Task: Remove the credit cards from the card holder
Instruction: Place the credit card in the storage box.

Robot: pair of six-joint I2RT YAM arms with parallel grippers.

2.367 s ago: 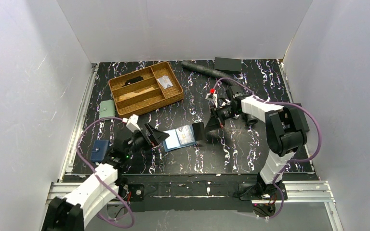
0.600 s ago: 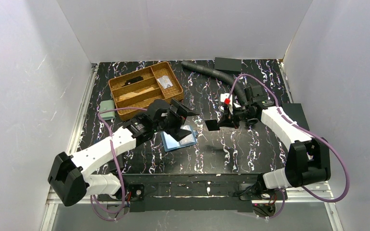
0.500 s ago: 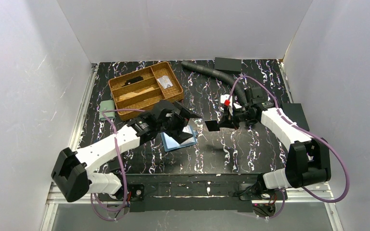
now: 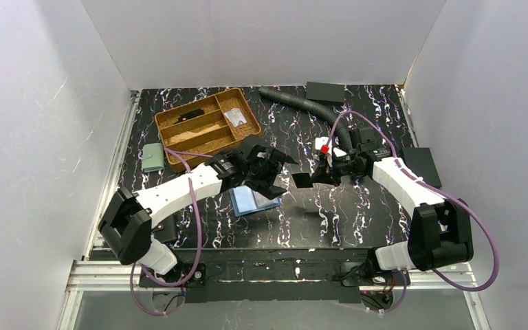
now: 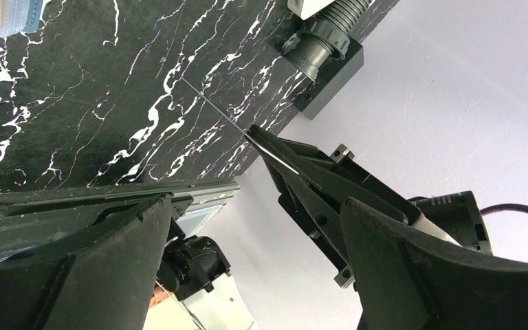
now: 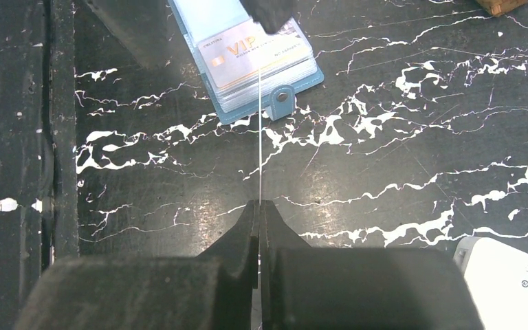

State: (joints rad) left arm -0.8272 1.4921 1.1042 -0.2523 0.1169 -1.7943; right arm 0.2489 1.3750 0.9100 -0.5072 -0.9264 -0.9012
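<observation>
Handover looks like the step. Right gripper (image 6: 259,205) is pinched on one card (image 6: 259,137), seen edge-on and lifted clear of the holder (image 4: 249,202). The holder lies open mid-table, toward the front edge, with a VIP card (image 6: 254,51) in its slot. Left gripper (image 4: 273,172) hangs wide open just beside. Square its fingers to the card's faces, and close only once the card is well between them.

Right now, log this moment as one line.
left gripper: open, by card holder | right gripper: shut on credit card, raised | VIP card: in card holder
</observation>
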